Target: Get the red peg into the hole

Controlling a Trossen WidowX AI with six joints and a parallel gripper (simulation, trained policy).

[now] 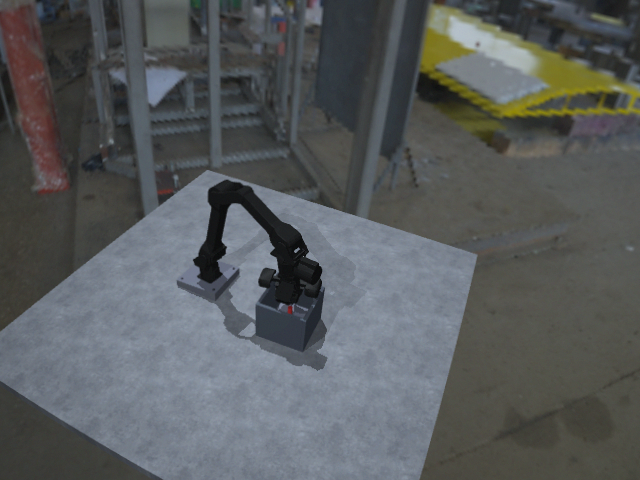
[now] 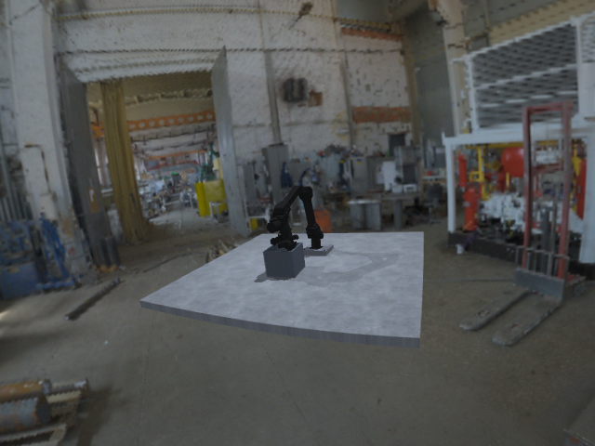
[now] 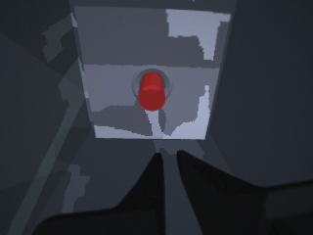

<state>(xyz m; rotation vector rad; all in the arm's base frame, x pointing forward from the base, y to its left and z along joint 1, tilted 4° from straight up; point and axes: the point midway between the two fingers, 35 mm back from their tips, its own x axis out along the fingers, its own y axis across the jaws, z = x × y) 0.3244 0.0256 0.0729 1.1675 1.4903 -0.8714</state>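
Note:
The red peg [image 1: 290, 310] [image 3: 152, 95] stands in the ring-shaped hole of the light plate [image 3: 110, 85] at the bottom of the grey open box [image 1: 281, 326] [image 2: 280, 264]. Part of the peg stands above the plate; how deep it sits cannot be told. My gripper [image 3: 168, 157] is down inside the box, its black fingertips nearly together with a narrow, empty gap. The peg is beyond the fingertips in the wrist view, not between them. In the exterior view the box walls hide the peg and the fingertips.
The box walls surround my fingers closely on all sides. The box stands on the pale table top [image 1: 382, 330] [image 2: 355, 307], a short way from the arm's base plate [image 1: 224, 283] [image 2: 326, 249]. Shadows of the arm lie on the table.

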